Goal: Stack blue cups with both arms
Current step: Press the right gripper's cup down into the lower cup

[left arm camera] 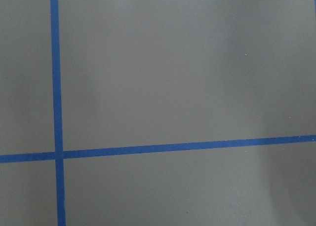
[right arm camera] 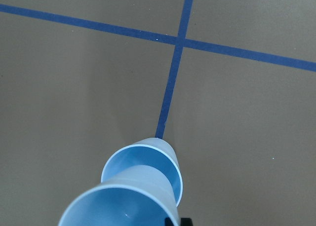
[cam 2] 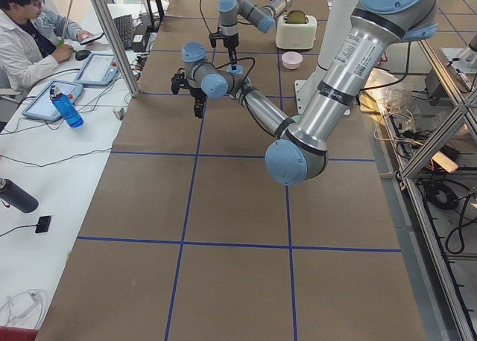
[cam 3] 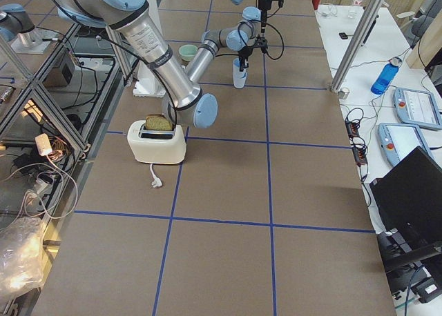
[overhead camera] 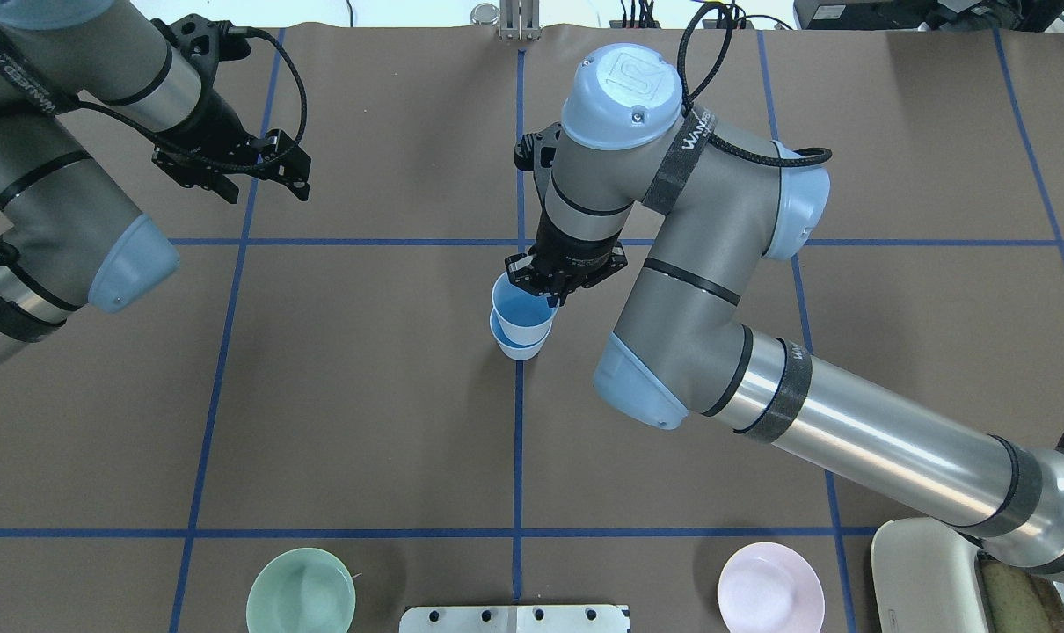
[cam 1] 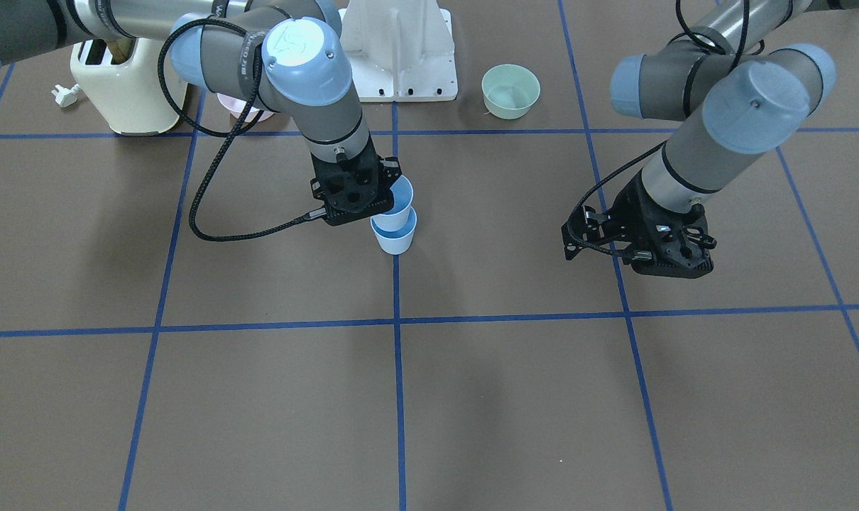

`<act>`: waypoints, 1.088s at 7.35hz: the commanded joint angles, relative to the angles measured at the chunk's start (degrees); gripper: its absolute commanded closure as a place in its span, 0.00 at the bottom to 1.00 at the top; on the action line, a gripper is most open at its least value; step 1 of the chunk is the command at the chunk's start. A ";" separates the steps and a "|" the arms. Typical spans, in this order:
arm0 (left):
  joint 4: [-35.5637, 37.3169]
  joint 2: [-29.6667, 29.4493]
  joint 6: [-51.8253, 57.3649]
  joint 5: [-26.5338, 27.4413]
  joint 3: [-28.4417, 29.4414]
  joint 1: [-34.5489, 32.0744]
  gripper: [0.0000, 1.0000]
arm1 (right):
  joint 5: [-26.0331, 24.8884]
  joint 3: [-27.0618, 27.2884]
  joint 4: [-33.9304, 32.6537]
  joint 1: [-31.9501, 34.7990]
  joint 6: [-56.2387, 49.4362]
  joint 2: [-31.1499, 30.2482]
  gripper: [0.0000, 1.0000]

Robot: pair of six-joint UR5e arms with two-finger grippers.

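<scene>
Two light-blue cups stand at the table's middle on a blue tape line. The lower cup stands upright on the table. The upper cup sits partly inside it, tilted a little. My right gripper is shut on the upper cup's rim. In the right wrist view the upper cup is close to the camera and the lower cup is beneath it. My left gripper is open and empty, well away from the cups, above bare table.
A cream toaster with its plug, a pink bowl and a pale green bowl stand along the robot's side of the table, beside the white pedestal. Blue tape lines grid the brown table.
</scene>
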 commanded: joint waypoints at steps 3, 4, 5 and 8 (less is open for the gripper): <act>-0.07 0.00 0.00 0.00 0.00 0.00 0.06 | -0.31 -1.63 2.25 0.00 0.13 0.12 0.92; -0.07 -0.09 0.00 0.00 0.00 0.00 0.06 | -0.31 -1.63 2.25 -0.09 0.13 0.03 0.91; 0.01 -0.09 0.00 0.00 0.00 0.00 0.06 | -0.31 -1.72 2.25 -0.18 0.13 0.03 0.91; 0.10 -0.17 -0.09 0.00 0.00 -0.09 0.05 | -0.31 -1.72 2.34 -0.09 0.65 0.03 0.25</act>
